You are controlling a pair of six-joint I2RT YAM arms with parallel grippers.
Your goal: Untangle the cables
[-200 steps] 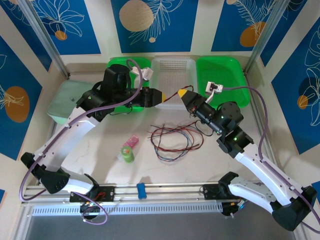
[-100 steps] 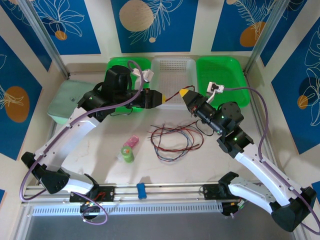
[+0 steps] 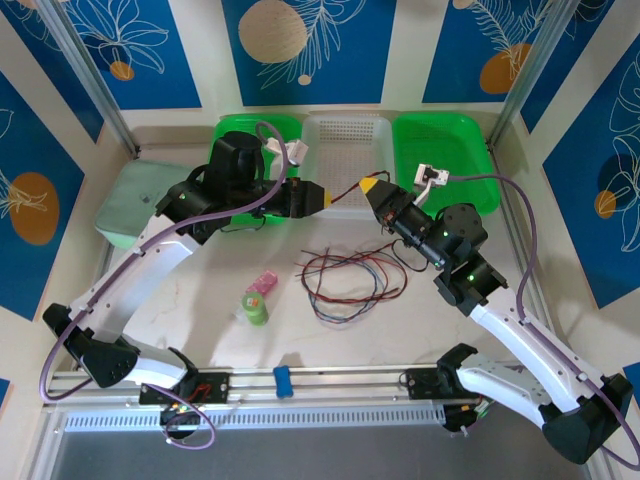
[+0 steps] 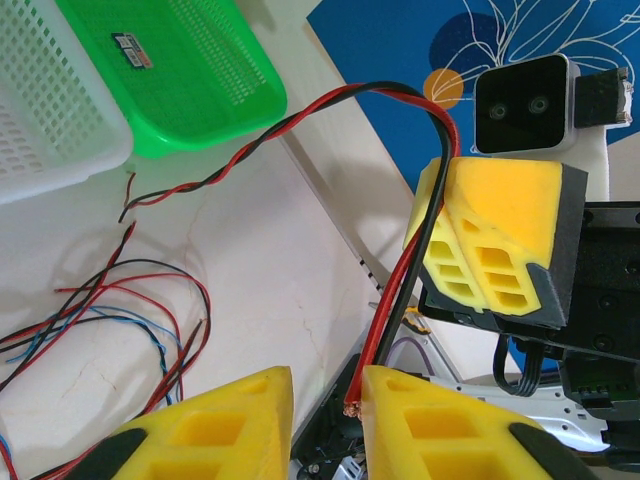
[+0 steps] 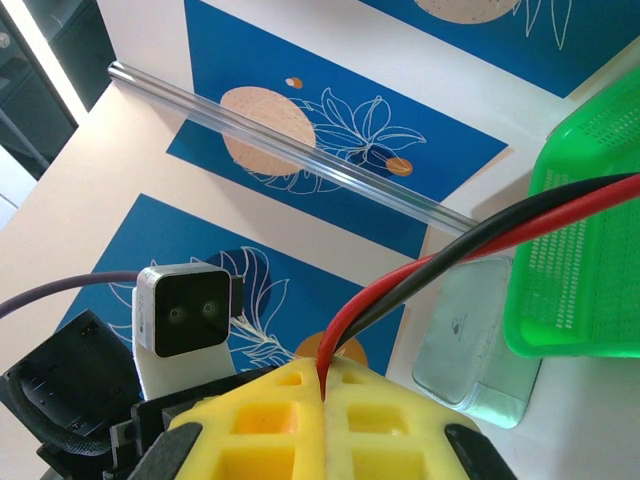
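Right fingers (image 5: 250,410) together, clamped on red-black cable pair (image 5: 470,245). Left fingers (image 4: 225,420) apart; pair's bare copper end in gap, beside one finger. Other cables (image 3: 345,280) loose on worktop (image 3: 300,335), mid-scene. Far-right green basket (image 4: 190,70): sticker (image 4: 132,50), writing unreadable.

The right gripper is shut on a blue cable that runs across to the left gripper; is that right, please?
Not quite: the right gripper is shut on a red-and-black cable pair, not a blue one, as the right wrist view shows. It does run across to the left gripper.
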